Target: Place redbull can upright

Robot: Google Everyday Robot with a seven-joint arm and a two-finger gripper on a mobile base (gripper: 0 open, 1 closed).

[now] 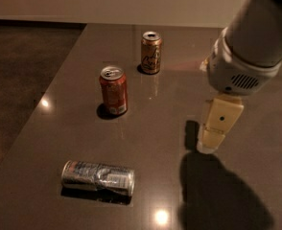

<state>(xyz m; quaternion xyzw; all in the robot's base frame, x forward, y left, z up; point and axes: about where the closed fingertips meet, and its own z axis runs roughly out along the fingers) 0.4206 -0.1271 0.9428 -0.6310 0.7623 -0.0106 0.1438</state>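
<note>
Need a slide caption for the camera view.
Redbull can lies on its side on the table; hand at right, apart from it.

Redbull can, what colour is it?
The redbull can is silver and dark blue, camera view; the pincer hovers right of it.
</note>
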